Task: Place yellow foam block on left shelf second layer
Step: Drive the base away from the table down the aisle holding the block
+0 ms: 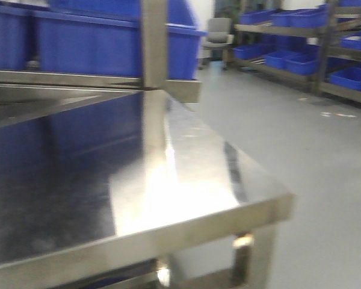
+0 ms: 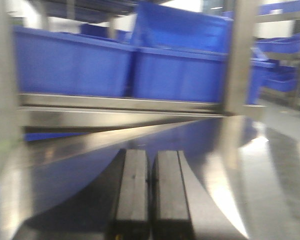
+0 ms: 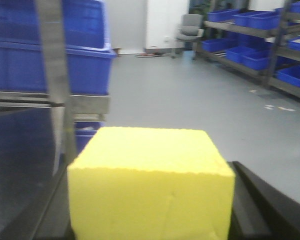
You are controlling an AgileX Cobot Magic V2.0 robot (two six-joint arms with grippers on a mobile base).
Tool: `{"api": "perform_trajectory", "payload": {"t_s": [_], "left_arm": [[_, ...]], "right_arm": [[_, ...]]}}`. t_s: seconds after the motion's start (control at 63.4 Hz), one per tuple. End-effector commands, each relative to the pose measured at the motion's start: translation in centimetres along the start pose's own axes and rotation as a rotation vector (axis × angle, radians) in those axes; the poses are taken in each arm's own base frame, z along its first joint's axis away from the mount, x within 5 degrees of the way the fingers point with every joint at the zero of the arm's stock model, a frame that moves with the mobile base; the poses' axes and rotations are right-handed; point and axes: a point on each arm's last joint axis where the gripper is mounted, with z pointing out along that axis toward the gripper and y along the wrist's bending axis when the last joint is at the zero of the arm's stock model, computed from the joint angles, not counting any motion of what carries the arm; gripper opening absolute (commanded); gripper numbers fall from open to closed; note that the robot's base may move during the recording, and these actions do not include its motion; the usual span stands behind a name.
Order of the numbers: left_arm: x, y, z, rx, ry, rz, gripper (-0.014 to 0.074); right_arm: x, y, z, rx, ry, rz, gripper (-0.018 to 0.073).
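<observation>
**A:** Item one, the yellow foam block point(image 3: 150, 195). How is it presenting?

**B:** Bright yellow, roughly cubic, fine-grained foam. The faces are reading plain and the edges sharp, with a slightly ragged line running along the top front edge. It is filling the lower middle of the right wrist view.

**A:** Location?

**B:** The right claw point(image 3: 149, 172) is grasping it. One dark finger point(image 3: 262, 205) is showing at the lower right, pressed against its side. The grey floor point(image 3: 200, 95) is lying behind it. A steel post point(image 3: 52, 55) and blue bins point(image 3: 85, 60) are standing at the upper left.

**A:** Item two, the left claw point(image 2: 151, 157)?

**B:** Clenched. Its two black fingers point(image 2: 132, 190) are lying side by side at bottom centre with nothing between them, over the shiny steel counter point(image 2: 230, 165). Whether they are touching it, I cannot tell.

**A:** Surroundings in the front view?

**B:** Blurred. The counter is taking up the left and centre, an office chair point(image 1: 218, 33) is sitting at the top, and racks point(image 1: 307, 48) of blue trays are lining the upper right.
</observation>
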Motion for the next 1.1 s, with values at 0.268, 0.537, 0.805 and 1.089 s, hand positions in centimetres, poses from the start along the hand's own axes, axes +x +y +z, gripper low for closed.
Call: {"api": "perform_trajectory", "payload": {"t_s": [0.268, 0.537, 0.805, 1.089], "left_arm": [[0.05, -0.02, -0.14, 0.01, -0.075, -0.01, 0.0124], [0.05, -0.02, -0.14, 0.01, -0.075, -0.01, 0.0124], [0.05, -0.02, -0.14, 0.01, -0.075, -0.01, 0.0124], [0.05, -0.02, -0.14, 0.01, -0.075, -0.01, 0.0124]], "right_arm": [[-1.82, 0.02, -0.11, 0.005, -0.12, -0.002, 0.0505], [-1.82, 0.02, -0.11, 0.005, -0.12, -0.002, 0.0505], [-1.82, 0.02, -0.11, 0.005, -0.12, -0.002, 0.0505], [-1.82, 0.02, -0.11, 0.005, -0.12, -0.002, 0.0505]]}}
